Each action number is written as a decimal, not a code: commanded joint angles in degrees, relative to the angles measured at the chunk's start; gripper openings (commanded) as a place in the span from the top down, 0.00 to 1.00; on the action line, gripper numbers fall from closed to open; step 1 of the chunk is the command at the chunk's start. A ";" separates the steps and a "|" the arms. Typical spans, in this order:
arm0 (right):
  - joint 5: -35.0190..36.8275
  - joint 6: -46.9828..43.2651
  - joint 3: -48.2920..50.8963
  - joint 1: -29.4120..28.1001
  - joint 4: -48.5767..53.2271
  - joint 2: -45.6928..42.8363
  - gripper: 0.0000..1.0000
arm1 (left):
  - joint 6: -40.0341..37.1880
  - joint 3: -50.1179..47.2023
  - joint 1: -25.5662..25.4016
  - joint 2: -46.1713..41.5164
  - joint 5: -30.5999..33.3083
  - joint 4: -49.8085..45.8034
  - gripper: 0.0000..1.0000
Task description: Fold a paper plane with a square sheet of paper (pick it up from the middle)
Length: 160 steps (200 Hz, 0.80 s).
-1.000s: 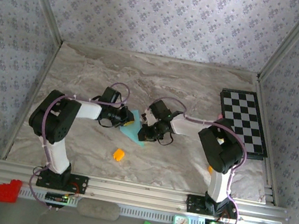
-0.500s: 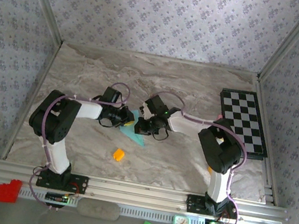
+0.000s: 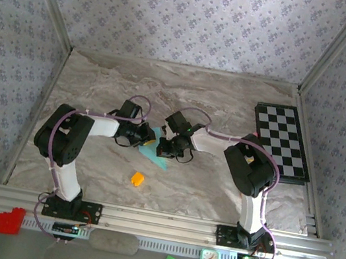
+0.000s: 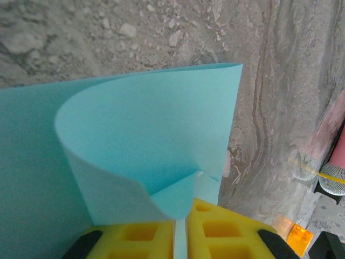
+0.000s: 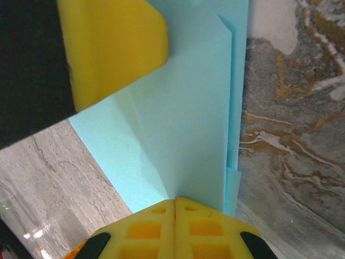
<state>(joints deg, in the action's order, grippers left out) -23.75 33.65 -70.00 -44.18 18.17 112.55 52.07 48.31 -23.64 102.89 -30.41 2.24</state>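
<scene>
Closest to the arm bases, a small orange plastic cube (image 3: 137, 178) lies on the grey marbled tabletop (image 3: 100, 83), nearer than both end effectors and apart from them. Beyond it, the left end effector (image 3: 146, 138) and the right end effector (image 3: 164, 147) meet tip to tip over the middle of the tabletop, with the thin teal-blue sheet of paper (image 3: 156, 158) between and just below them, one pointed corner sticking out on the near side. In the left wrist view the left end effector (image 4: 183, 216) has its yellow fingers slightly open around an edge of the teal-blue sheet of paper (image 4: 145, 135), which curls up and away from the fingertips in a loose roll with a folded flap at the gap. In the right wrist view the right end effector (image 5: 175, 208) is clamped on the teal-blue sheet of paper (image 5: 183, 108), whose layered, creased edges run straight away from its tips to a yellow finger (image 5: 113, 48) of the opposite arm. Farther off, well to the right of the right end effector, a black-and-white checkered board (image 3: 283, 142) lies flat at the tabletop's edge.
</scene>
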 commanded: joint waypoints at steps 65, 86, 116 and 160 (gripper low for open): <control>-1.38 -2.27 5.96 0.03 6.96 -3.16 0.96 | 1.67 0.19 0.17 4.47 9.23 -12.05 0.86; -1.87 -2.53 6.89 -0.03 7.30 -3.89 0.96 | 1.89 0.21 0.26 4.69 9.58 -12.52 0.87; -2.22 -2.95 7.76 -0.18 8.00 -4.67 0.96 | 2.15 0.35 0.26 4.77 9.66 -12.72 0.87; -2.70 -3.57 8.97 -0.42 8.75 -5.40 0.96 | 2.26 0.27 0.26 4.66 9.69 -12.99 0.87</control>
<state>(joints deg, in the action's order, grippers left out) -25.34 31.48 -63.40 -43.99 19.22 108.12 53.45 50.61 -23.99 103.61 -28.93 -1.98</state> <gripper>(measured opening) 0.041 0.133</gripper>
